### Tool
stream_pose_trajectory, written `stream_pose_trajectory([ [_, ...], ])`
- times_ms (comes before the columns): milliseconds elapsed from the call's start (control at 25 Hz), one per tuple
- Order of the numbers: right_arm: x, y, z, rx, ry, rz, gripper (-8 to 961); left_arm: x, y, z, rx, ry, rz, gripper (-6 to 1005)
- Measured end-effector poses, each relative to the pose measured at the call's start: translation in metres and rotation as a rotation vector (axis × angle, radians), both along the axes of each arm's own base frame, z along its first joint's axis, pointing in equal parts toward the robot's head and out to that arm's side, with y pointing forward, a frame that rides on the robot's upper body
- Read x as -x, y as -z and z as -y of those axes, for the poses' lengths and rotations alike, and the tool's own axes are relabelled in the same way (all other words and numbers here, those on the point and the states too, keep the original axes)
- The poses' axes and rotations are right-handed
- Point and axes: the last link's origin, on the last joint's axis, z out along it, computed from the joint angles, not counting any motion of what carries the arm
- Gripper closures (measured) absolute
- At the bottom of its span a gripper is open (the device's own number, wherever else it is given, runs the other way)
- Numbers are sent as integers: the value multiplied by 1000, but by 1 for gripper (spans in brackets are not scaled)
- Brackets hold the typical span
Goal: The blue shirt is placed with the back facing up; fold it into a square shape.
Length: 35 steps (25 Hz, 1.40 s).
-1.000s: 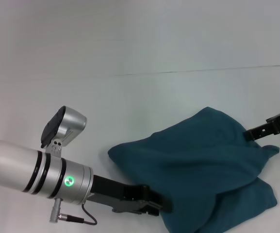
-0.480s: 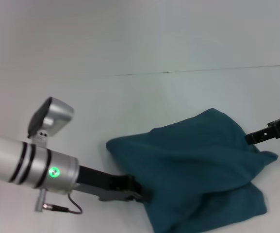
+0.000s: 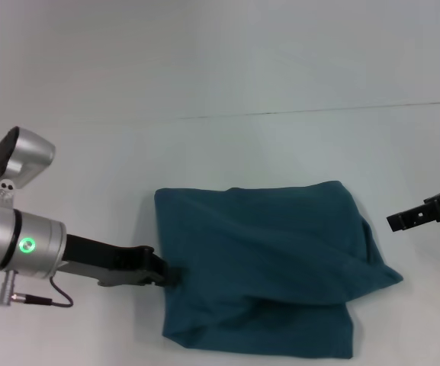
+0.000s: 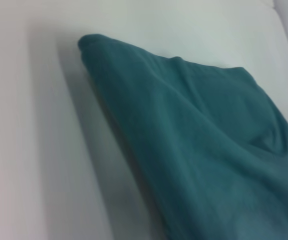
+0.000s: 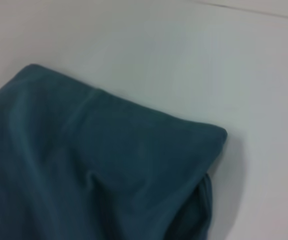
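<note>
1. Head view: the shirt [image 3: 261,267] lies on the white table [image 3: 227,69] as a folded, roughly square bundle, plain side up. Its top and left edges run fairly straight; its right side bulges to a loose point and the lower layer sticks out below.
2. Same view: the left gripper [image 3: 161,272] sits at the shirt's left edge, touching the cloth about halfway down. Its claw pinches fabric.
3. Same view: the right gripper [image 3: 401,219] hangs clear of the shirt, off its right side, with bare table between. Its claw state cannot be told.
4. Left wrist view: the shirt [image 4: 198,145] shows a thick, rounded fold edge with a shadow under it (the layers are puffed, not pressed flat).
5. Right wrist view: the shirt [image 5: 99,170] shows a soft corner with a lower layer peeking out beneath it.
6. Judgement: the fold looks nearly done. To finish well, tuck the bulging right point in toward the shirt's centre, align the lower layer with the top one, and press down gently so nothing springs back.
</note>
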Motion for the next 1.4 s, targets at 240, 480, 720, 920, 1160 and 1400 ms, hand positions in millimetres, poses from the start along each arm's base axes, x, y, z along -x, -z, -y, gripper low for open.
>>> stream_pose_trajectory([
  [240,-1,1,2,1,9,-17,29,7,-14,-9,-47,12,-47,922],
  [480,-1,13,6,44,23,-84,29,15,-19,-11,-53,11,-92,921],
  [720,-3,27,8,60,50,-198,29,21,-25,-12,-76,4,-94,920],
  [920,-9,41,9,63,85,-281,28,27,-31,-14,-88,7,-120,920],
  [1160,-7,49,10,64,87,-356,28,23,-40,-26,-128,53,-151,927],
  [1400,-6,50,9,61,84,-371,28,22,-46,-39,-172,93,-208,917],
])
